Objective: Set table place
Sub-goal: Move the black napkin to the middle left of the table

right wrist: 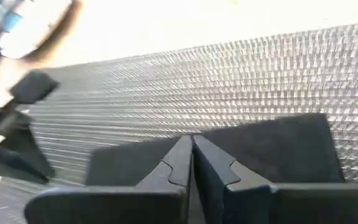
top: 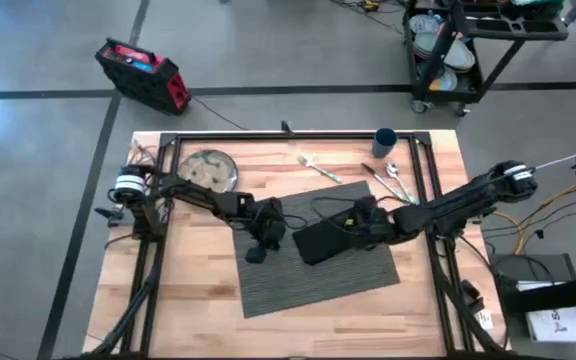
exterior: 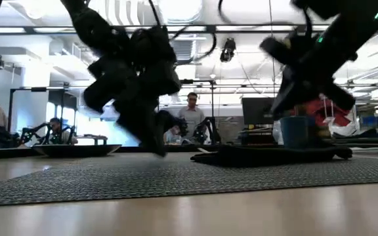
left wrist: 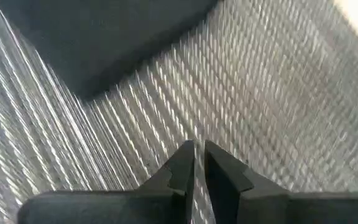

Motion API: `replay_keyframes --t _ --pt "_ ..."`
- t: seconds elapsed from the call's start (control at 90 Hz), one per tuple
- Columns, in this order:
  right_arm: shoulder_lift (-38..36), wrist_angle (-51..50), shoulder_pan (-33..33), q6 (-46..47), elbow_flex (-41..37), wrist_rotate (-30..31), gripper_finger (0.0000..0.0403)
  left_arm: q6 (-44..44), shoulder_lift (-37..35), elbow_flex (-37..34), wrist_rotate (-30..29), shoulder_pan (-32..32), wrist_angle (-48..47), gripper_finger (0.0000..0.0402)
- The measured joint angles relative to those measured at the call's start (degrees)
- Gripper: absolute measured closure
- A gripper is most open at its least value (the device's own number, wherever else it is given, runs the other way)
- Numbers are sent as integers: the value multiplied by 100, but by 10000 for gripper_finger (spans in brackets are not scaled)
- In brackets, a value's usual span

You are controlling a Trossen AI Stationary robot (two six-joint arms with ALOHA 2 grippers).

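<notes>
Grey placemat [top: 313, 250] and black napkin [top: 330, 240] lie mid-frame; plate [top: 208, 168], fork [top: 318, 167], spoon [top: 396, 180] and cup [top: 385, 141] wait along the top. Both grippers' fingers look clenched, empty.

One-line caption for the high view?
Both grippers, left and right, shut over the placemat beside the black napkin.

Red toolbox [top: 143, 74] and cart [top: 468, 45] on floor; people [exterior: 191, 115] behind.

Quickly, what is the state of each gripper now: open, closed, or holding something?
Left gripper: closed, holding nothing, above the placemat.
Right gripper: closed, over the black napkin; holding nothing.
</notes>
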Motion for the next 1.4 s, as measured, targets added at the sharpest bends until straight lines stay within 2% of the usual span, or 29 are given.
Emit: replay_keyframes --t 0.133,0.256,0.389,0.489,0.667,0.789,0.956,1.033,1.1,1.244,1.333,1.4 --pt "-565 -714 167 160 0 13 403 359 -39 564 11 0 29 380" --pt "-825 -1591 270 632 -9 13 403 612 285 1181 101 105 -49 380" --pt "-950 -2108 292 983 -53 -122 403 673 1026 2115 832 455 -858 380" --pt "-965 -2087 290 951 -85 -324 403 814 1597 2842 1258 665 -1549 380" --pt "-979 -2122 349 925 -178 -548 403 1053 2328 4063 1917 988 -2247 374" --pt "-1092 -2097 386 803 -239 -537 403 1085 2639 4781 2209 1172 -2563 348" --pt "-1434 -2071 379 673 -421 -533 393 1030 2881 5404 2264 1344 -2641 288" --pt "-1561 -2051 379 682 -477 -631 378 936 2959 5583 2281 1408 -2958 259" --pt "-1616 -2073 379 703 -562 -727 367 935 2966 5621 2305 1436 -3593 242" --pt "-1595 -1869 376 855 -674 -548 351 1420 2795 5190 2294 1281 -5067 241" --pt "-1548 -1340 342 619 -768 -492 336 1583 2581 4645 2088 1082 -5187 252" --pt "-1534 -997 309 514 -906 -559 321 1498 2381 4140 1745 934 -4803 262"
